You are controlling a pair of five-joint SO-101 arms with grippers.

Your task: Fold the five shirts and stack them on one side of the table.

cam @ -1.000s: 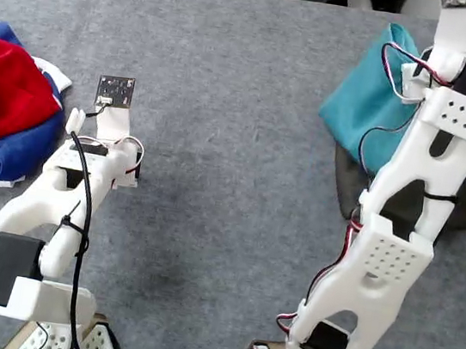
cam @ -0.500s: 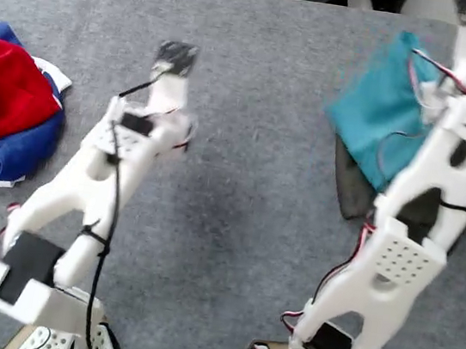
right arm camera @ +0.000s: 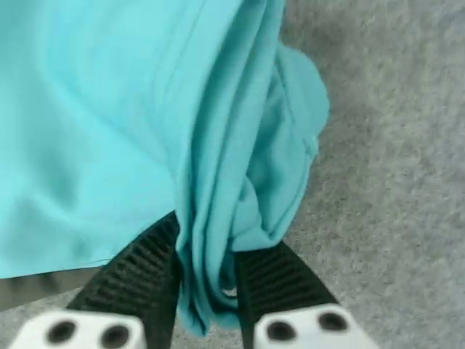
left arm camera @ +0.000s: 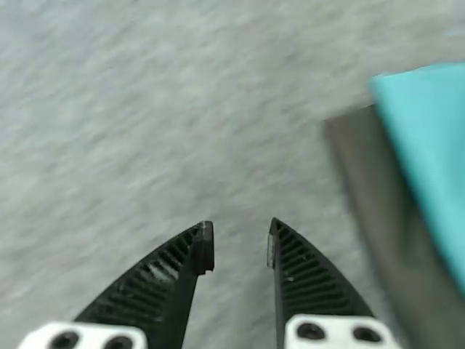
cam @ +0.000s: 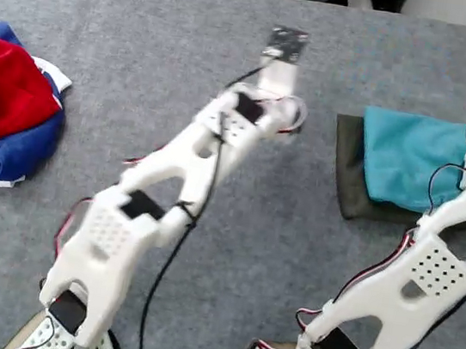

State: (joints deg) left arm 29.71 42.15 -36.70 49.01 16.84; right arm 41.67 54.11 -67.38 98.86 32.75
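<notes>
teal shirt (right arm camera: 109,109) clamped in my right gripper (right arm camera: 207,240), on one dark shirt (cam: 345,177); left gripper (left arm camera: 240,243) gapes; three-shirt pile (cam: 4,103) well apart.

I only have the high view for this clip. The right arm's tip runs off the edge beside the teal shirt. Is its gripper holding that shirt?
Observer: Yes. The right wrist view shows the right gripper shut on a bunched fold of the teal shirt.
Reviewer: And the other arm's fingers?
Observer: The left gripper is open with nothing between its jaws, above the bare grey table cover.
Reviewer: Is it touching any cloth?
Observer: No. The dark shirt lies off to one side, apart from its tips.
</notes>
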